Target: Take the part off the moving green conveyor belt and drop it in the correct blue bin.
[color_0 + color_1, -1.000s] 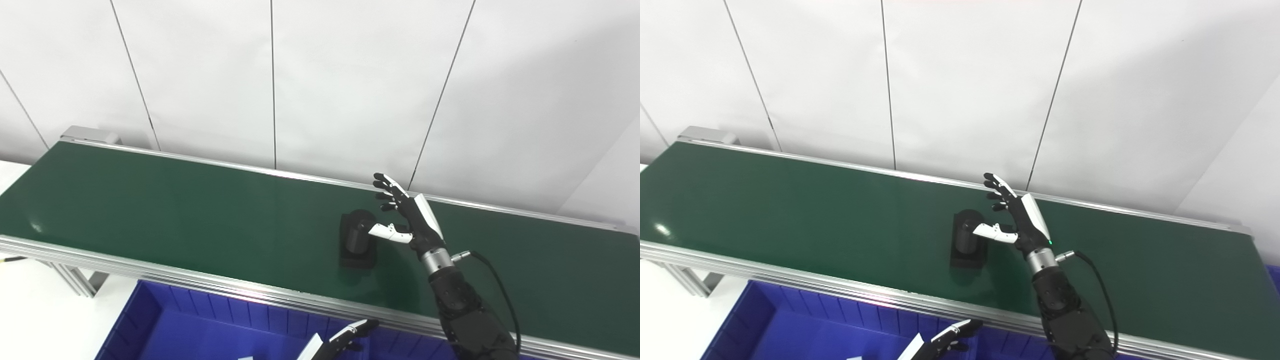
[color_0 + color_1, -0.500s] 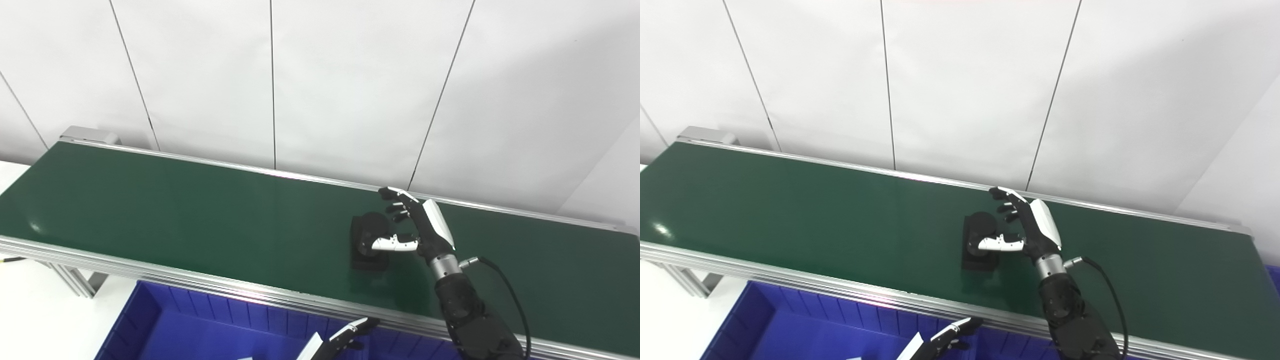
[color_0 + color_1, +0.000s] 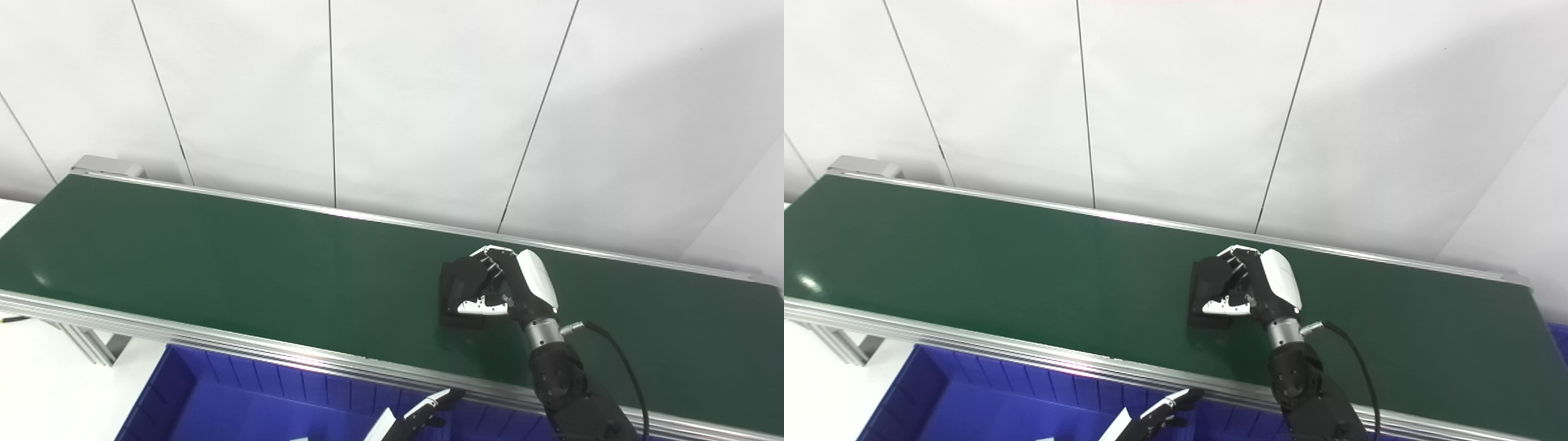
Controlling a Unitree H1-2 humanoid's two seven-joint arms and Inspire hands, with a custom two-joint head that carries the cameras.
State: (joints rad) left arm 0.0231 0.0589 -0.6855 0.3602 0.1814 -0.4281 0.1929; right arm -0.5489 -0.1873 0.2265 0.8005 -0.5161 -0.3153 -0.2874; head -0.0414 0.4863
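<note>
left eye view: nearest, along the bottom edge, the left hand (image 3: 422,416) pokes up over the blue bin (image 3: 202,398), only its white-backed fingers with dark tips and a white piece of the hand in view and the rest cut off, so whether it is spread or curled cannot be told. the bin is glossy moulded plastic with ribbed inner walls, and a pale scrap at its bottom edge is too cropped to identify. beyond its rim runs the silver extruded-aluminium rail (image 3: 184,334) of the conveyor, then the green conveyor belt (image 3: 214,263), a smooth, slightly shiny dark green band that slants across the frame with a faint glare spot near its left end. on the belt right of centre sits the part (image 3: 458,288), matte black, a flat squarish base with a raised block on it; its right side is hidden under the right hand (image 3: 505,288). that hand lies over the part from the right, dark fingers curled down over its top and white thumb pressed against its near side, clamped on it while the base still rests on the belt. a black cable loops off the metal wrist. farthest stands the wall of plain white panels (image 3: 429,104) with thin dark seams.
</note>
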